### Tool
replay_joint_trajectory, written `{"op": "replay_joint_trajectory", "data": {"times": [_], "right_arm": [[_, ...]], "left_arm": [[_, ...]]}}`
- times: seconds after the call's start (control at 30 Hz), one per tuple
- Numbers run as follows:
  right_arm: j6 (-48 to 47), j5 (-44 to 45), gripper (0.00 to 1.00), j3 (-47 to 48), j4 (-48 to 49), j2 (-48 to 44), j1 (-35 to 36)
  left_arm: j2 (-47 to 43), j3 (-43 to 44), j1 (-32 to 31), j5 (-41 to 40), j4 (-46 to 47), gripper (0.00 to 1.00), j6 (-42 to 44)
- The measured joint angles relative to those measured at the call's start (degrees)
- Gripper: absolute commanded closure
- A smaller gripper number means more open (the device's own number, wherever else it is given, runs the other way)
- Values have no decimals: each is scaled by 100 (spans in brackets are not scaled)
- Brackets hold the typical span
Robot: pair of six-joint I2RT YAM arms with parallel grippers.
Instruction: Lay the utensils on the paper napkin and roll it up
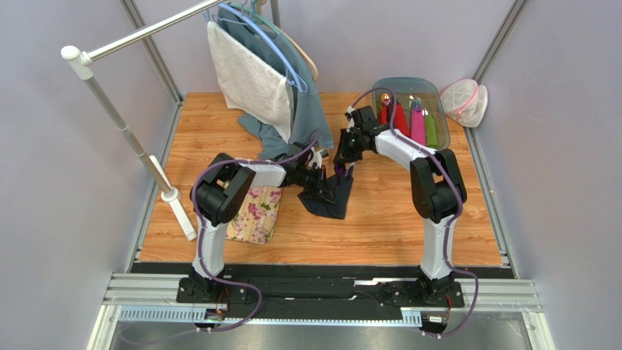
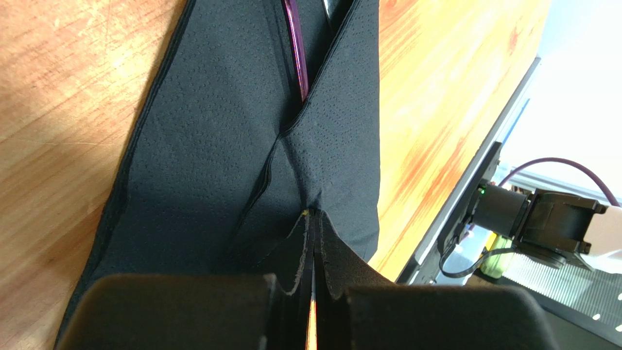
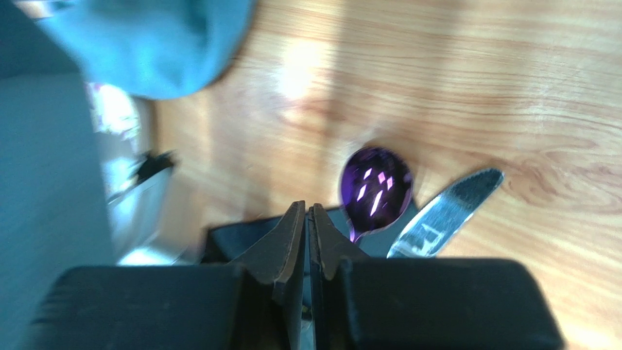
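Note:
The dark paper napkin [image 1: 332, 198] lies folded lengthwise on the wooden table between the two arms, wrapped over the utensils. In the left wrist view a purple spoon handle [image 2: 296, 44] runs down inside the napkin's [image 2: 212, 146] fold. My left gripper [image 2: 314, 215] is shut, pinching a ridge of the napkin at its near end. At the far end, the purple spoon bowl [image 3: 376, 189] and a silver serrated blade [image 3: 447, 213] stick out of the napkin [image 3: 237, 237]. My right gripper [image 3: 308, 208] is shut there, with nothing between its pads.
A floral mat [image 1: 255, 214] lies left of the napkin, partly under the left arm. Hanging towels and clothes [image 1: 270, 80] on a rack crowd the back left. A clear bin [image 1: 431, 91] with red, pink and green rolls stands back right, beside a mesh bag [image 1: 466, 100].

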Motion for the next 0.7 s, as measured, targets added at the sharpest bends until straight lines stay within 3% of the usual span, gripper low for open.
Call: {"op": "replay_joint_trajectory", "data": {"times": [0.7], "right_arm": [[214,669,92,684,85,901,378]], "left_arm": [[2,-2,42,-9,-9,100,-98]]}}
